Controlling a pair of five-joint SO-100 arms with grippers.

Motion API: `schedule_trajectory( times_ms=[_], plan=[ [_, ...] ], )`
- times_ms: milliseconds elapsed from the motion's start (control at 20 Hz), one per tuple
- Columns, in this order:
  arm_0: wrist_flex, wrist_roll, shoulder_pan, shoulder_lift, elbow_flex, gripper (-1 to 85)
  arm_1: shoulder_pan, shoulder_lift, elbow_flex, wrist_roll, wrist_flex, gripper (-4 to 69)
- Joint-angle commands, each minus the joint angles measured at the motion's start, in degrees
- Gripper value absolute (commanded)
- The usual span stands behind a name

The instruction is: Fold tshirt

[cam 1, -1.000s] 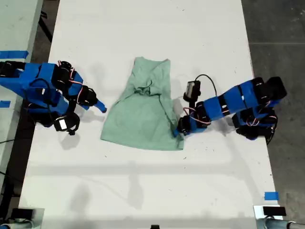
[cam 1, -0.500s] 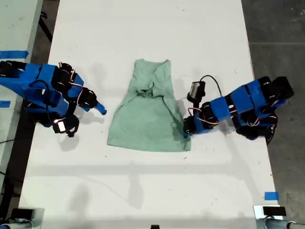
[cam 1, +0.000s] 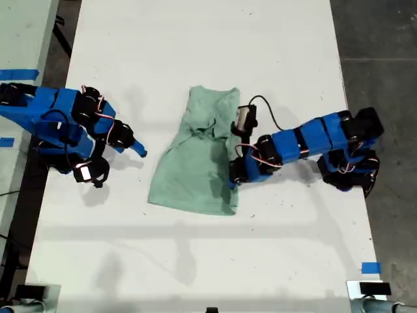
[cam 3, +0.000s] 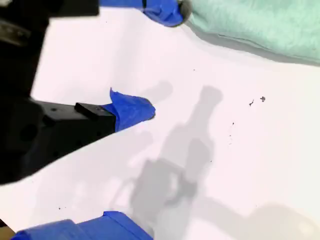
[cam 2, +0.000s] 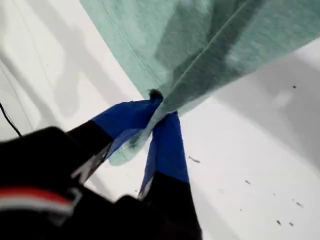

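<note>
The pale mint-green tshirt (cam 1: pixel 195 163) lies rumpled on the white table (cam 1: pixel 195 261), between the two blue arms. My first gripper (cam 1: pixel 232 179) comes in from the exterior view's right and is shut on the tshirt's edge. That edge is lifted and drawn in over the cloth. In the first wrist view the blue fingertips (cam 2: pixel 165 145) pinch a bunched fold of the tshirt (cam 2: pixel 200 45). My second gripper (cam 1: pixel 140 151) stands open on the bare table at the exterior view's left, a short gap from the tshirt. The second wrist view shows this gripper (cam 3: pixel 150 60) empty, with the tshirt (cam 3: pixel 260 25) just beyond one tip.
A scrap of blue tape (cam 1: pixel 370 267) lies near the table's front corner at the exterior view's right. Dark floor (cam 1: pixel 384 52) borders the table on that side. A second surface with blue tape (cam 1: pixel 19 74) sits at the exterior view's left.
My first gripper first pulled the tshirt's edge toward the exterior view's right, then carried it back left over the cloth, so the tshirt now looks narrower. The second arm barely moved.
</note>
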Motion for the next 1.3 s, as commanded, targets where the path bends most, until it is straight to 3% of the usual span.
schedule_trajectory(
  times_ms=[0, 200, 250, 300, 350, 450, 800, 950, 1050, 1250],
  plan=[
    [-1.14, -0.09, 0.0, -0.7, -0.7, 22.1, 2.72, -3.34, -4.04, -0.79, -8.35, -1.0],
    [-1.76, 0.18, -0.35, -1.05, -0.79, 22.2, 5.01, -14.85, -3.16, -0.44, -18.54, -1.1],
    [-1.85, 0.18, -0.35, -1.05, -0.79, 22.3, 5.1, -17.31, -3.25, -0.88, -21.18, 5.2],
    [-1.93, 0.18, -0.26, -1.05, -0.79, 22.3, 4.92, -19.34, -3.96, -0.97, -21.8, 16.6],
    [-1.93, 0.18, -0.26, -1.14, -0.79, 22.3, 4.66, -20.3, -4.75, -0.88, -21.09, 22.0],
    [-1.85, 0.18, -0.26, -1.23, -0.79, 22.5, 4.13, -18.54, -6.42, -1.14, -16.79, 25.1],
    [0.09, -0.44, 0.0, -4.31, -5.71, 19.0, 0.97, -4.75, -22.76, -4.04, 12.57, 29.2],
    [2.02, -0.44, 0.7, -8.09, -11.34, 22.2, 0.26, 1.85, -17.05, -2.72, 16.7, 31.6],
    [3.52, -0.44, 1.23, -11.43, -15.64, 23.1, 0.09, 5.89, -11.51, -1.32, 16.79, 31.6],
    [0.26, -0.44, 2.11, -15.21, -17.23, 23.5, 0.18, 12.13, -3.52, -0.18, 14.85, 31.3]
  ],
)
